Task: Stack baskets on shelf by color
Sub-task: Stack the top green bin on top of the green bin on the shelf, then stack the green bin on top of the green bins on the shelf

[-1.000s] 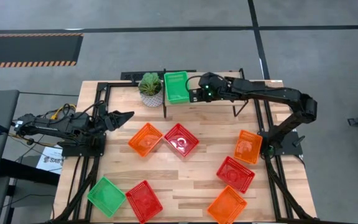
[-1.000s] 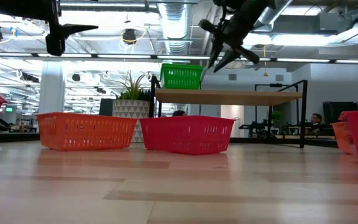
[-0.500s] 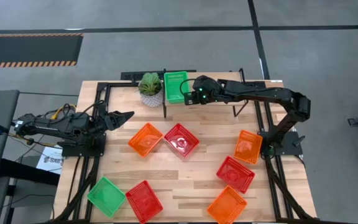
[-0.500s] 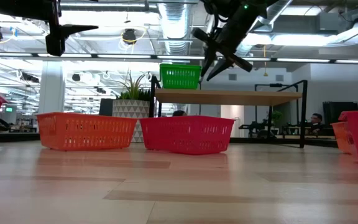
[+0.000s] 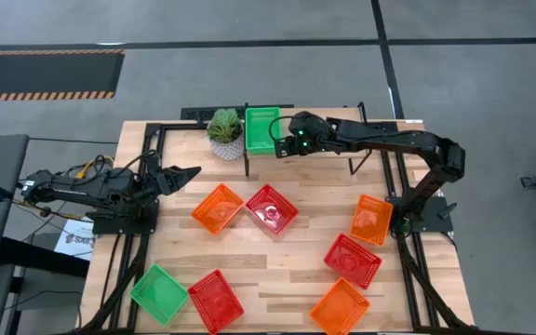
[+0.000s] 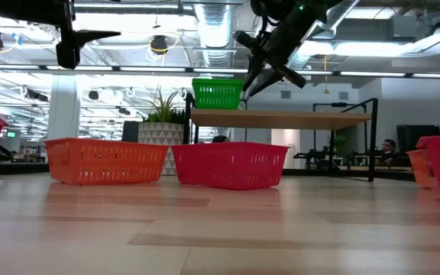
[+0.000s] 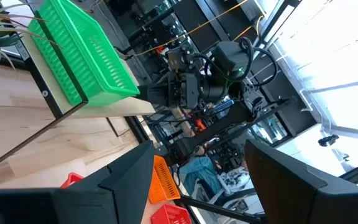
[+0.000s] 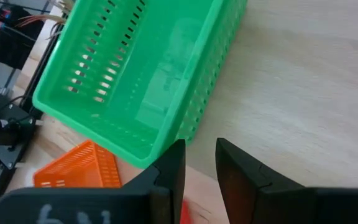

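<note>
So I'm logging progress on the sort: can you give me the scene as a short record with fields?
on shelf: one green basket at the shelf's plant-side end
right gripper: beside that basket, nothing held
left gripper: open, waiting over the table's left side
loose on table: green basket, three red, three orange
also there: potted plant

The small light-wood shelf on black legs (image 6: 281, 118) is standing at the back of the large wooden table (image 5: 277, 261). A green plastic mesh basket (image 5: 261, 129) is sitting on its left end, and the white-potted plant (image 5: 225, 131) is just beside it. Before the shelf, an orange mesh basket (image 5: 218, 207) and a red mesh basket (image 5: 271, 209) are lying side by side. The other baskets are lying farther forward: two at the left – three at the right.
</note>
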{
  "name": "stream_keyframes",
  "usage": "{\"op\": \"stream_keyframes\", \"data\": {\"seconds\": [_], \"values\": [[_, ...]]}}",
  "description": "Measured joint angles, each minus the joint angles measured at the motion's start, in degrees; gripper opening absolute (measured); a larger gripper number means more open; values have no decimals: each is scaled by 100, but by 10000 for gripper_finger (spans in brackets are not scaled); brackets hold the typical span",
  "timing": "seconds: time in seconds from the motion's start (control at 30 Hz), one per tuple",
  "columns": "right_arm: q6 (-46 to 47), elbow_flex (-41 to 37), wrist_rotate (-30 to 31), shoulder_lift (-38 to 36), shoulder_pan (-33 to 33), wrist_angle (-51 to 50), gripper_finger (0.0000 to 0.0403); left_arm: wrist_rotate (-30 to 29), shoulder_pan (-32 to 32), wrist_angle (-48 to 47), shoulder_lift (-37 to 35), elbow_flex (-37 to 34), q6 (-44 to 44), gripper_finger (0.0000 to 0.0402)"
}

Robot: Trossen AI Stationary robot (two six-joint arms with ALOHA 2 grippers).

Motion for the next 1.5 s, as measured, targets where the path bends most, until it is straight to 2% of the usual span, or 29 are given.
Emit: {"op": "stream_keyframes", "data": {"seconds": [0.13,0.27,0.37,0.47,0.57,0.63,0.83,1.0,1.27,1.33,1.5], "values": [[-44,0,-4,0,13,12,108,86,1,-19,0,0,-25,240],[-48,-2,-93,-78,15,-121,108,544,1,-22,0,0,-136,240],[-46,-2,-223,-293,51,-143,108,1231,-1,-24,0,0,-316,240],[-29,0,-320,-594,147,-398,108,2256,-36,-118,1,0,-690,237],[-32,1,-332,-933,346,-816,108,3180,-311,-361,58,2,-1280,226],[-33,2,-312,-1129,513,-1179,108,3507,-637,-552,191,7,-1671,215],[87,2,58,-1377,1094,-1886,108,3605,-1930,-636,955,108,-2107,185],[146,9,165,-1265,1479,-1983,108,3620,-2908,-931,1866,685,-1520,181],[124,0,175,-821,1769,-2039,108,3658,-4089,-3790,3237,2108,589,181],[122,0,176,-744,1837,-2042,108,3639,-4300,-4151,3509,2242,851,181],[240,0,286,-748,2052,-2013,108,3618,-4604,-4386,3974,2268,888,181]]}}
